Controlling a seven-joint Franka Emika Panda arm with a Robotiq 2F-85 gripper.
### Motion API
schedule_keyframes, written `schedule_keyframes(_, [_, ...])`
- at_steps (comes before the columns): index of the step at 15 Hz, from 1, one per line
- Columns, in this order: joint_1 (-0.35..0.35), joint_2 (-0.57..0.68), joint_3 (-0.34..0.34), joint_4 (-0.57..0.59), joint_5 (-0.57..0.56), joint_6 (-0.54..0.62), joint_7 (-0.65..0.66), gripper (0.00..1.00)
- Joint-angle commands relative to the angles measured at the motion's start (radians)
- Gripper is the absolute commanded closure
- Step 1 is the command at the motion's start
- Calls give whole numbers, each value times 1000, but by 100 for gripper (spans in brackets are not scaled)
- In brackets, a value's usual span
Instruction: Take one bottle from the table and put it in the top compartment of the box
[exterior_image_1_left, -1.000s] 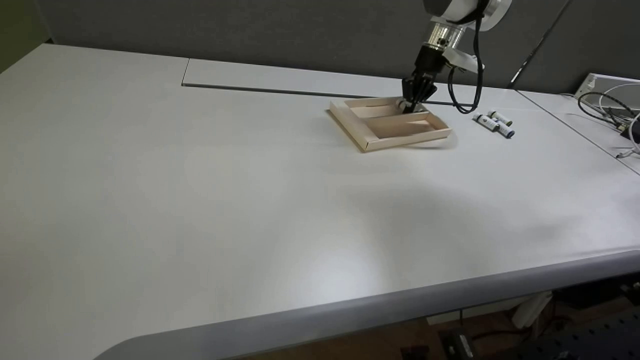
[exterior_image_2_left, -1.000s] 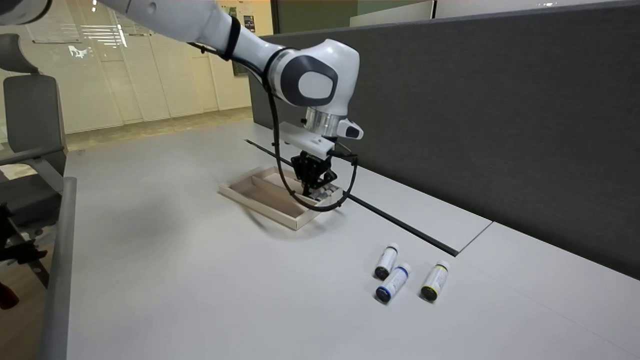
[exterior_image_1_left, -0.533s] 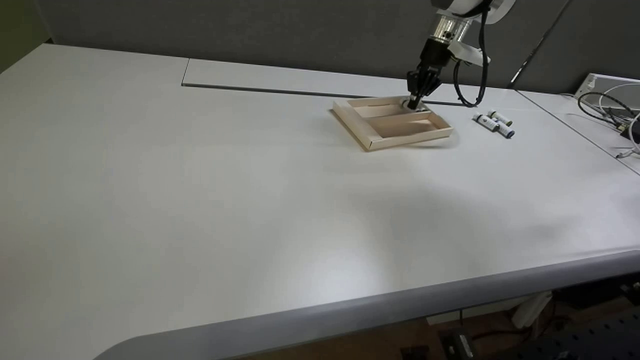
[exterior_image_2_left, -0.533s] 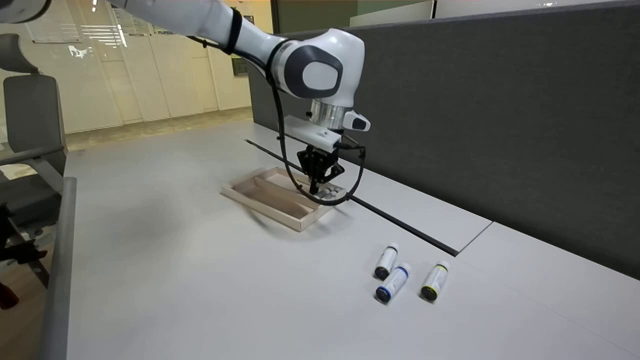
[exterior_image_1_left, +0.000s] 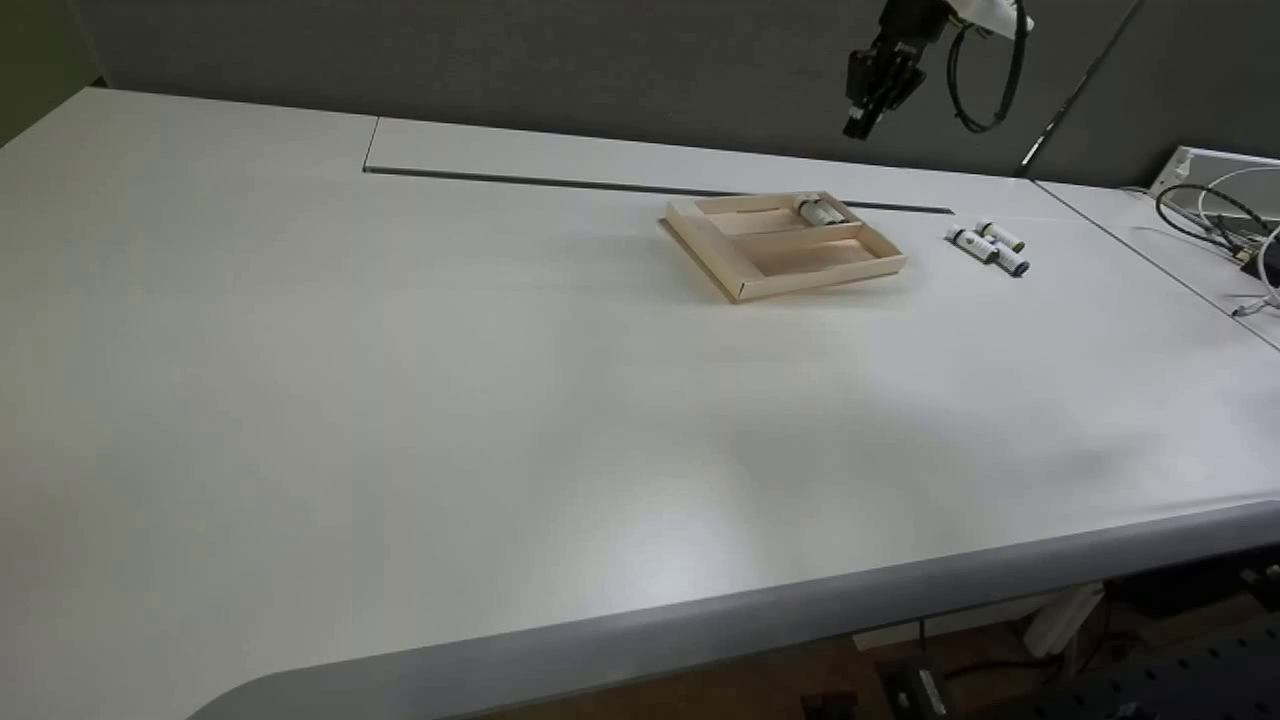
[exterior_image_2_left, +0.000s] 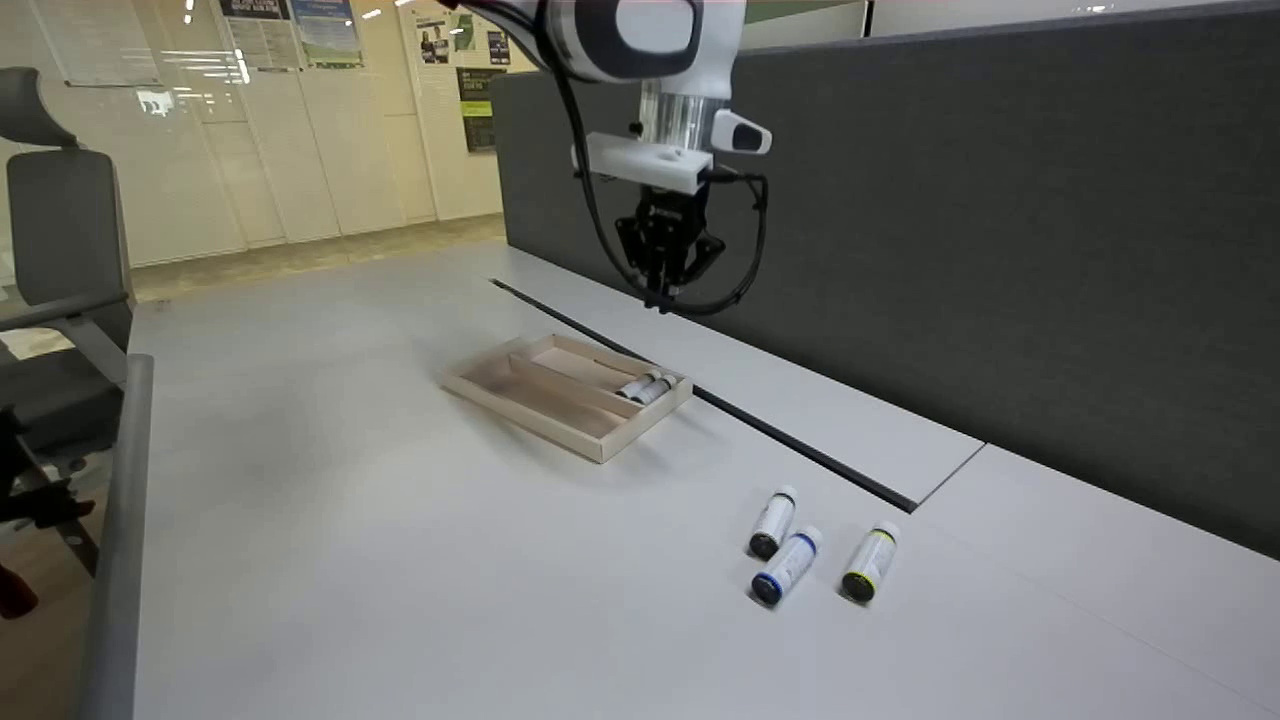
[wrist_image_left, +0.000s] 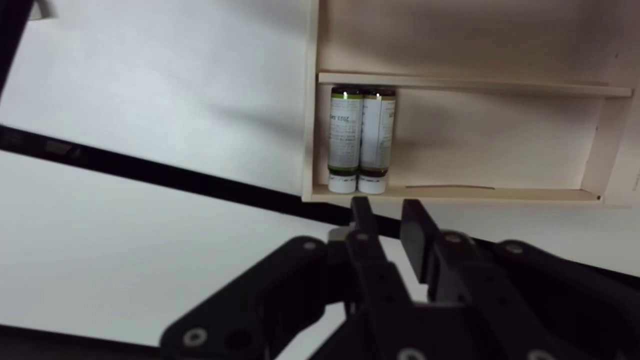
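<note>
The light-wood box (exterior_image_1_left: 714, 248) lies on the table (exterior_image_1_left: 450, 400) and shows in both exterior views (exterior_image_2_left: 648, 428). Its top compartment (wrist_image_left: 490, 140), the section by the dark seam, holds two white-labelled bottles (wrist_image_left: 345, 132) (wrist_image_left: 377, 132) lying side by side at one end, also visible in an exterior view (exterior_image_2_left: 655, 389). Three more bottles lie on the table: black-banded (exterior_image_2_left: 773, 522), blue-banded (exterior_image_2_left: 785, 567) and yellow-banded (exterior_image_2_left: 870, 563). My gripper (wrist_image_left: 386, 202) is partly open and empty. It hangs above the table near the box's seam side, in both exterior views (exterior_image_1_left: 857, 128) (exterior_image_2_left: 660, 300).
A tall dark grey partition (exterior_image_2_left: 950, 250) stands behind the table, close to the arm. A dark seam (exterior_image_2_left: 800, 450) runs along the table beside the box. White and black cables (exterior_image_1_left: 1225, 215) lie at the table's far right in an exterior view.
My gripper has risen out of the top compartment, up and away from the box. Both bottles there stay lying inside. The box shifted very slightly; the bottles on the table have not moved.
</note>
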Motion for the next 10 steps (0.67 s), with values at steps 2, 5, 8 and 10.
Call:
schedule_keyframes(2, [-8, -153, -32, -64, -29, -80, -1, 40])
schedule_keyframes(5, [-17, -209, -53, -61, -49, -168, -10, 20])
schedule_keyframes(8, [-18, -180, -48, -17, -39, -159, -12, 25])
schedule_keyframes(10, [-20, -186, -48, -27, -40, -160, -14, 20])
